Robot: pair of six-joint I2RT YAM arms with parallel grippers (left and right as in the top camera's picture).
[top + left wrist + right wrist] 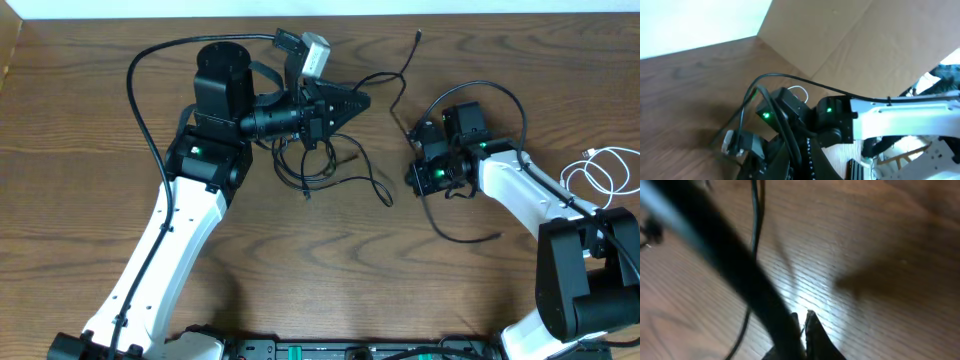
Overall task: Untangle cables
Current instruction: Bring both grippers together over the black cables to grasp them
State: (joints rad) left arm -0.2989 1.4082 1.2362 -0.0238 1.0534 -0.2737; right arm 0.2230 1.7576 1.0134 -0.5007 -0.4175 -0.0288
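A loose tangle of thin black cables [322,160] lies on the wooden table under and just right of my left gripper [355,100]. That gripper points right, raised, with its jaws shut. In the left wrist view a black cable [782,127] runs down into the dark jaws, with the right arm's grey wrist camera [735,142] beside them. One black cable [402,85] leads toward my right gripper [418,140], which points down at the table. Its fingertips [812,317] are shut close above the wood; whether they pinch a cable I cannot tell. A thin black cable [757,220] lies just beyond. A white cable [600,170] is coiled at far right.
A blurred thick dark cable [725,255] crosses the right wrist view close to the lens. Cardboard [865,45] stands at the table's sides. The right arm's own cable arcs over its wrist [500,95]. Another black cable end [470,238] lies below the right wrist.
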